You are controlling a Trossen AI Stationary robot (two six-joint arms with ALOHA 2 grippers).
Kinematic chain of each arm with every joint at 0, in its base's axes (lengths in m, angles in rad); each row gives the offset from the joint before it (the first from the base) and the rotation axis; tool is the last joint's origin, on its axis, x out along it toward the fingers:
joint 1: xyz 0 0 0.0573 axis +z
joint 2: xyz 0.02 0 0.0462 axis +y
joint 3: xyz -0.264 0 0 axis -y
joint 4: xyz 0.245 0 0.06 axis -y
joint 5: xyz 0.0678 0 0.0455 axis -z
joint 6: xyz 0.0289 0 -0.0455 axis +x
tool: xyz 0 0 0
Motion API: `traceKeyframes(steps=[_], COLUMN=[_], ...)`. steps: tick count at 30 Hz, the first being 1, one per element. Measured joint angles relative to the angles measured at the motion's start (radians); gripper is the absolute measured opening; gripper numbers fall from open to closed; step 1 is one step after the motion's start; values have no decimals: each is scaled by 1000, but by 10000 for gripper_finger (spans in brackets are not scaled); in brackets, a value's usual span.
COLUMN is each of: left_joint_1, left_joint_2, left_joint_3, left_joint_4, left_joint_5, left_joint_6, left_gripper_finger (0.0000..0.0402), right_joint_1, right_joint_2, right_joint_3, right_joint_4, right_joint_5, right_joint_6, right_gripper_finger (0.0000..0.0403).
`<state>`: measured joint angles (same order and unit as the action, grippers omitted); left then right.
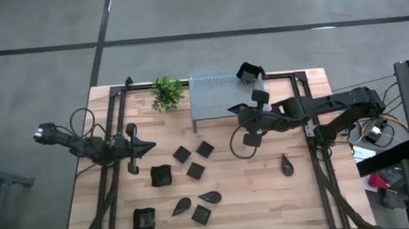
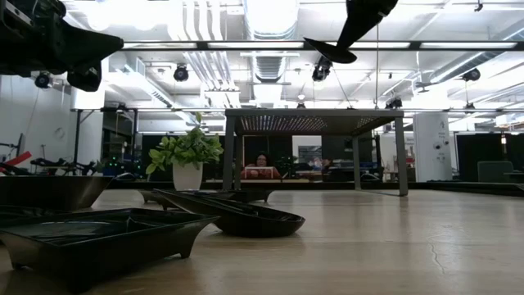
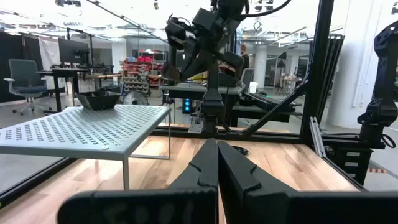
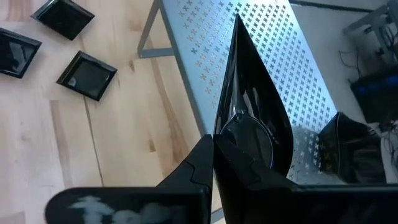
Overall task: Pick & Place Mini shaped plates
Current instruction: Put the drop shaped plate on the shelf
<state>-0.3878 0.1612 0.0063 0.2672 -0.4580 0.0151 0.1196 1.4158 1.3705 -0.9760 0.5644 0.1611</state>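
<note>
My right gripper (image 4: pixel 213 140) is shut on a black teardrop mini plate (image 4: pixel 249 81), held in the air over the front right part of the grey perforated shelf (image 1: pixel 217 95); the low view shows that plate (image 2: pixel 330 51) high above the table. A deep black plate (image 1: pixel 249 72) sits on the shelf's far right corner. Several more black plates lie flat on the table, among them flat squares (image 1: pixel 196 170), deep ones (image 1: pixel 161 176) and a teardrop (image 1: pixel 287 165). My left gripper (image 1: pixel 147 144) waits shut at the table's left, holding nothing. My right gripper pinches the teardrop plate's wide rounded end (image 4: pixel 231 146) between its two fingers, one on each face. The fingers come slanting down from the table's right side and lie along the plate. The plate is roughly level, its pointed tip (image 4: pixel 236 20) away from the fingers, lifted clear of the shelf.
A small green plant (image 1: pixel 166 93) in a white pot stands left of the shelf at the far edge. Black frame rails (image 1: pixel 108 188) run along the table's left and right sides. Bare wood lies between the shelf and the plates at mid-table.
</note>
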Motion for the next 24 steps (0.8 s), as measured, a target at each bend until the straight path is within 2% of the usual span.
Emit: traceKeyframes(steps=[19, 24], left_joint_1=[0, 0], left_joint_2=[0, 0], left_joint_3=[0, 0], left_joint_4=[0, 0], left_joint_5=[0, 0], left_joint_6=[0, 0], left_gripper_finger=[0, 0], right_joint_1=[-55, -90], right_joint_2=[1, 1], right_joint_3=[0, 0], right_joint_4=[-44, -45], right_joint_5=[7, -34], right_joint_6=[-6, -52], right_gripper_finger=[8, 8])
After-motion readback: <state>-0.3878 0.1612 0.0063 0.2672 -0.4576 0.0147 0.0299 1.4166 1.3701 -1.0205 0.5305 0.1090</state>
